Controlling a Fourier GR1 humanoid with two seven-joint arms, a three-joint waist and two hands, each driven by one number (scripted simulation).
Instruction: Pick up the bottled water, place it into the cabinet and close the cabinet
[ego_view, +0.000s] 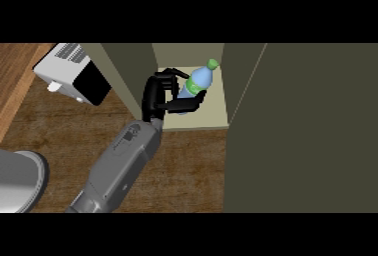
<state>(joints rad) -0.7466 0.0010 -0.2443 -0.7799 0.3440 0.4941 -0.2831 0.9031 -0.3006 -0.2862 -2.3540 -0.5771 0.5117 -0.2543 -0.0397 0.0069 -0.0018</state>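
The left hand (164, 95) curls fingers and thumb round the water bottle (196, 82) at its middle, at twelve o'clock inside the open cabinet (210, 120), perhaps just off its shelf. It is probably light, smooth, slightly squashy plastic, best held at the waist, not the green cap (212, 63).

Light is soft, even and rather dim. The cabinet (193, 121) holds a pale lit patch, its cream shelf floor, while the broad olive panel (310, 130) right of the cabinet lies flat and dark. Left of the cabinet the wooden counter (66, 125) is a dull brown with only faint shading. Inside the cabinet the bottled water (195, 84) shows gentle bright colour; the left hand (155, 95) curled round it reads almost black.
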